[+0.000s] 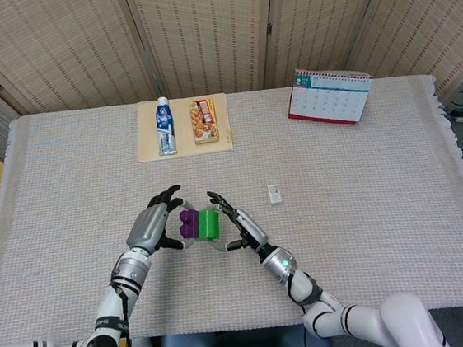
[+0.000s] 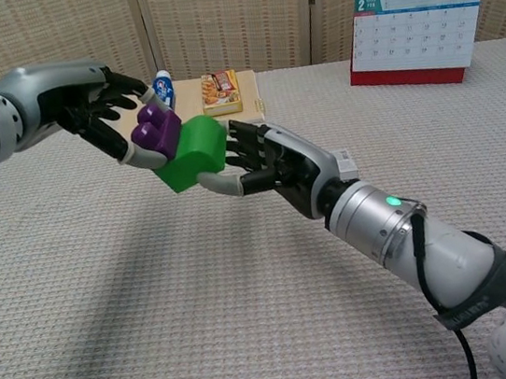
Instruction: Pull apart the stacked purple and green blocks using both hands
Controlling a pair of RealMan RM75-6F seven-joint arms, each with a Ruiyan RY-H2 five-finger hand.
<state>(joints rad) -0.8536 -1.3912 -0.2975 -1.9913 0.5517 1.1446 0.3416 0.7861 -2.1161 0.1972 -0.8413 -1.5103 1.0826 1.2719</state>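
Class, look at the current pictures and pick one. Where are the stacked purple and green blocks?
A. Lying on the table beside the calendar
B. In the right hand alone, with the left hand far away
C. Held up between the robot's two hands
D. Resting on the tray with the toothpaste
C: the left hand holds the purple block while the right hand has its fingers at the green block, both blocks off the table.
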